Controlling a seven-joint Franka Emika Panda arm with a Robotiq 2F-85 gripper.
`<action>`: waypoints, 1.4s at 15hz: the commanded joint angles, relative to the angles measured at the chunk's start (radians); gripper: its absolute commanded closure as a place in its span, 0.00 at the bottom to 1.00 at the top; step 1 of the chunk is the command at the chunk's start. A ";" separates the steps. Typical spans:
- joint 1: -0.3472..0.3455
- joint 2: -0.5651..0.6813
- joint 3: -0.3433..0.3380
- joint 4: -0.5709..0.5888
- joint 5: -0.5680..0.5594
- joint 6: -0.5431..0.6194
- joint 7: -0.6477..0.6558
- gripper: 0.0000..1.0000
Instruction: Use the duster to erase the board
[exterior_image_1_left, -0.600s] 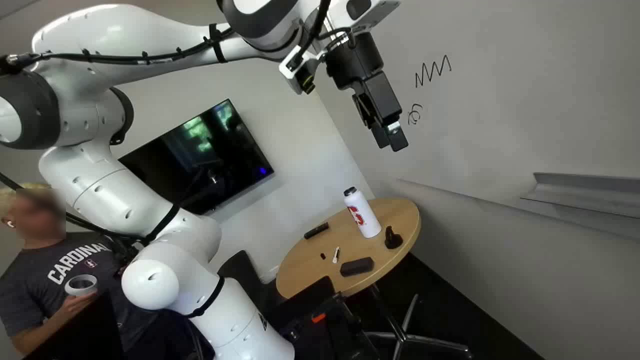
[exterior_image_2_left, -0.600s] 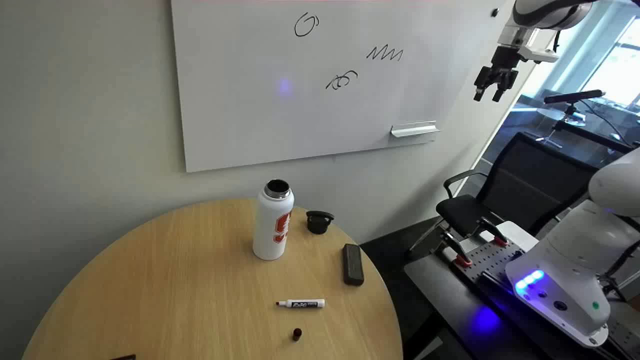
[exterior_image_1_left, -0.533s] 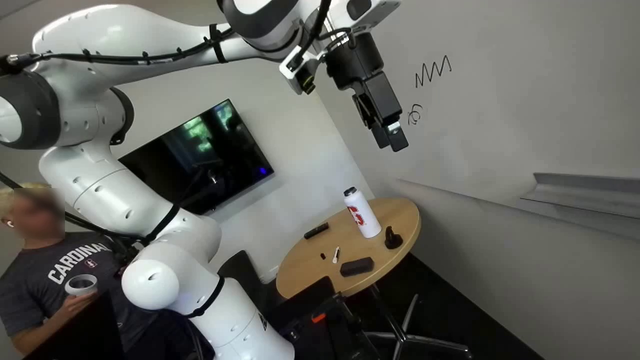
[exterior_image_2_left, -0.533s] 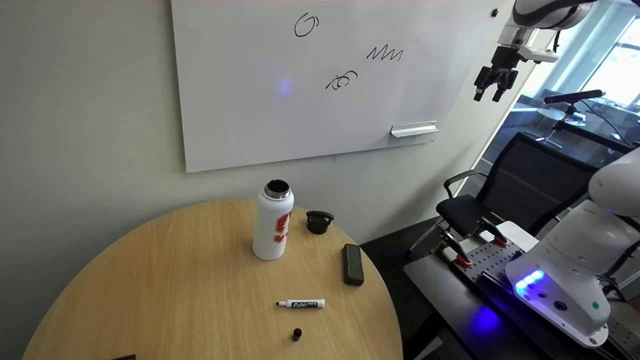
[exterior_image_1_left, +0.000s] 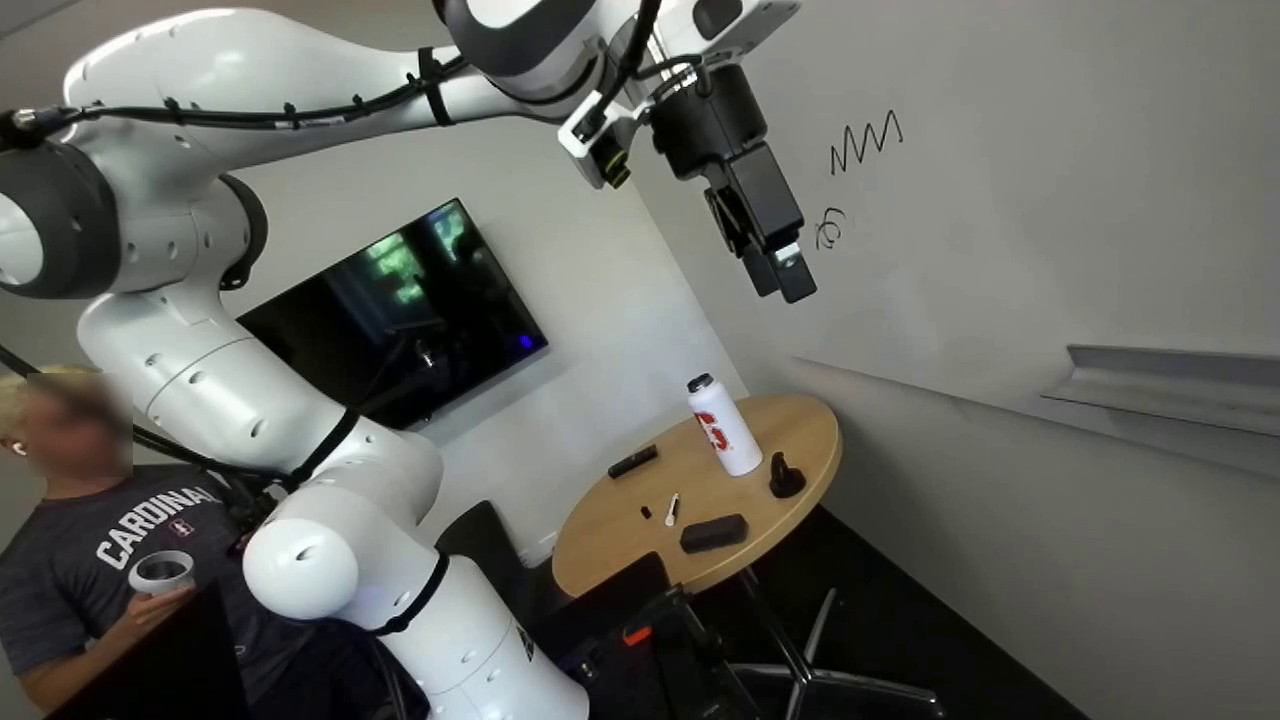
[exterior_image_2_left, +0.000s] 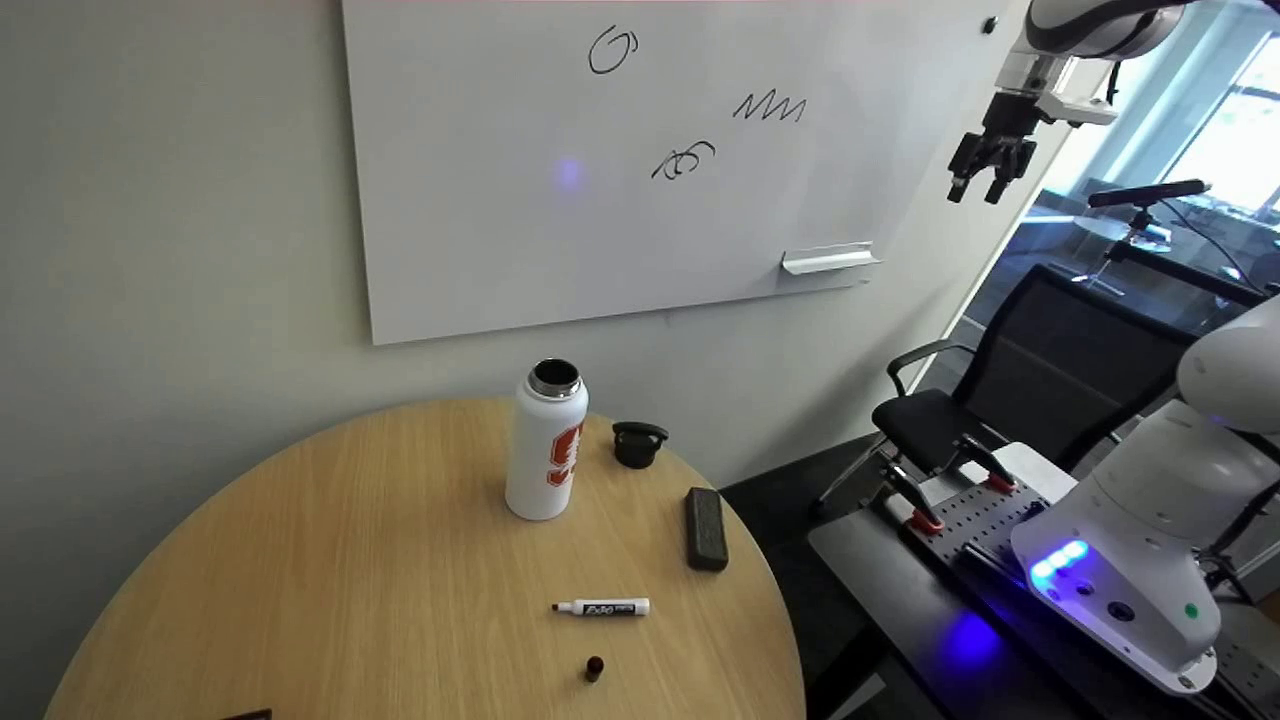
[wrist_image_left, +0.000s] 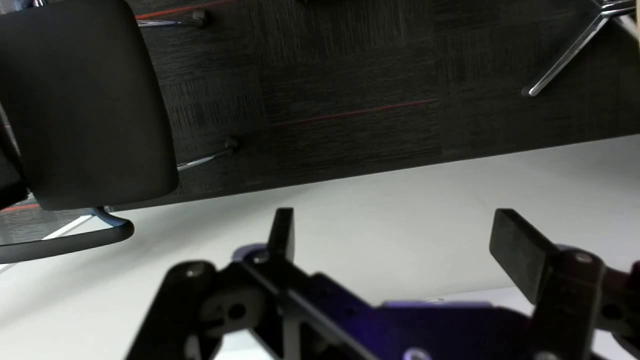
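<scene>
The duster is a small black block (exterior_image_2_left: 706, 530) lying flat near the edge of the round wooden table, and it also shows in an exterior view (exterior_image_1_left: 714, 536). The whiteboard (exterior_image_2_left: 500, 220) hangs on the wall behind the table, with a loop, a zigzag and a scribble in black. It also shows in an exterior view (exterior_image_1_left: 1000, 230). My gripper (exterior_image_1_left: 782, 285) is raised high, well above and apart from the duster, with fingers pointing down. It also shows (exterior_image_2_left: 974, 196) to the right of the board's marks. In the wrist view its fingers (wrist_image_left: 392, 222) are wide apart with nothing between. The duster is out of the wrist view.
On the table (exterior_image_2_left: 330, 560) stand an open white bottle (exterior_image_2_left: 540, 450) and its black lid (exterior_image_2_left: 637, 446), and a marker (exterior_image_2_left: 608, 607) and its cap (exterior_image_2_left: 594, 669) lie there. A grey ledge (exterior_image_2_left: 828, 262) juts from the board. A chair (wrist_image_left: 85, 105) and a seated person (exterior_image_1_left: 120, 570) are nearby.
</scene>
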 joint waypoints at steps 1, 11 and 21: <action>-0.006 0.001 0.005 0.002 0.002 -0.002 -0.002 0.00; 0.006 0.009 0.010 0.008 0.015 0.002 -0.024 0.00; 0.241 -0.243 0.241 -0.257 0.011 -0.009 -0.151 0.00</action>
